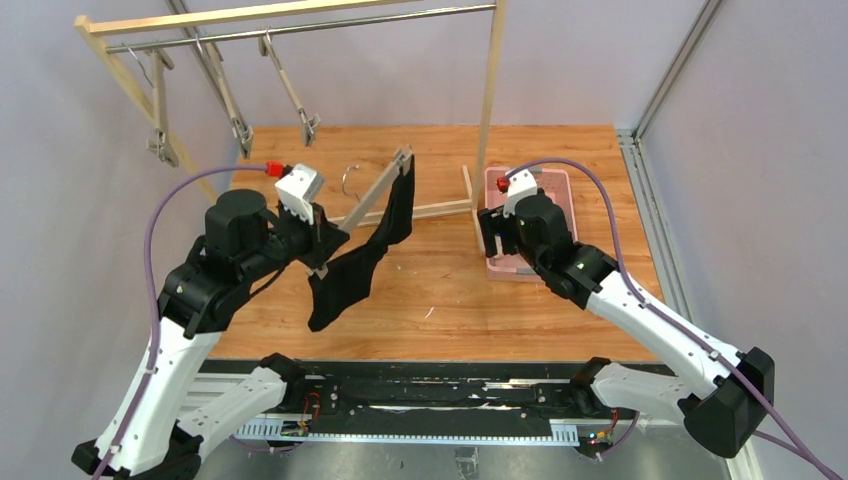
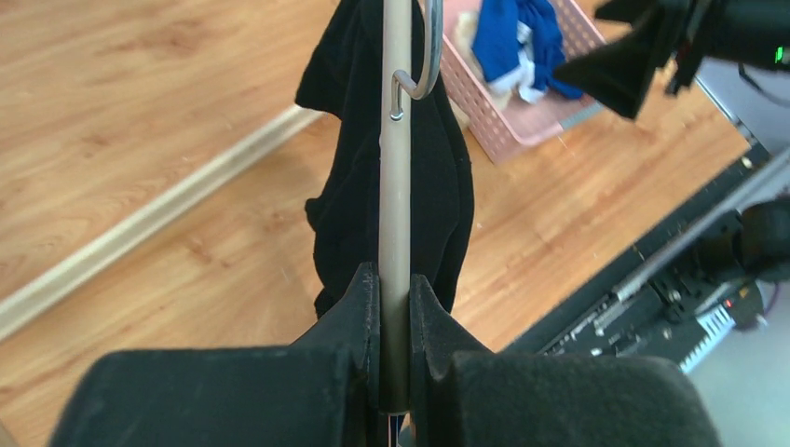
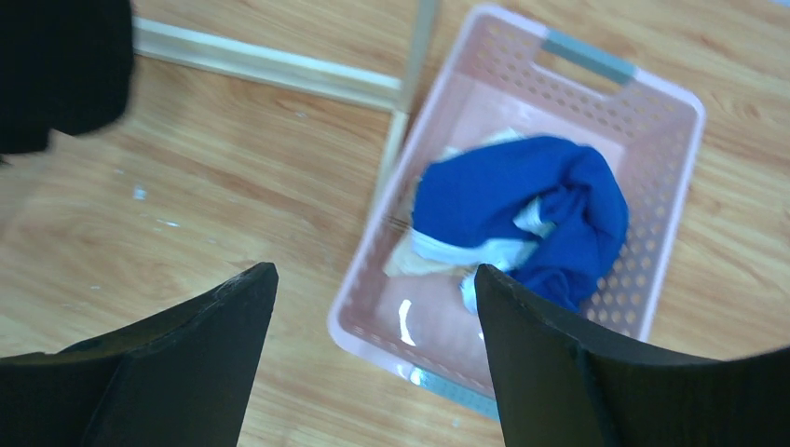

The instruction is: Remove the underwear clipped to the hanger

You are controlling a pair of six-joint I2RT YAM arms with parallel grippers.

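My left gripper [image 1: 318,232] is shut on the beige bar of a hanger [image 1: 375,197] and holds it above the table; the bar runs between my fingers in the left wrist view [image 2: 395,186]. The black underwear [image 1: 352,272] hangs from the hanger's far clip [image 1: 403,160] and drapes down toward the table; it also shows behind the bar in the left wrist view [image 2: 349,186]. The blue underwear [image 3: 531,209] and the cream-beige underwear [image 3: 419,261] lie in the pink basket [image 3: 652,261]. My right gripper [image 3: 373,289] is open and empty above the basket's left edge.
A wooden clothes rack [image 1: 250,15] stands at the back with several empty clip hangers [image 1: 300,105] on its metal rail. Its upright post [image 1: 490,100] and base slat [image 1: 440,210] stand beside the basket [image 1: 555,185]. Metal frame rails run along the right side.
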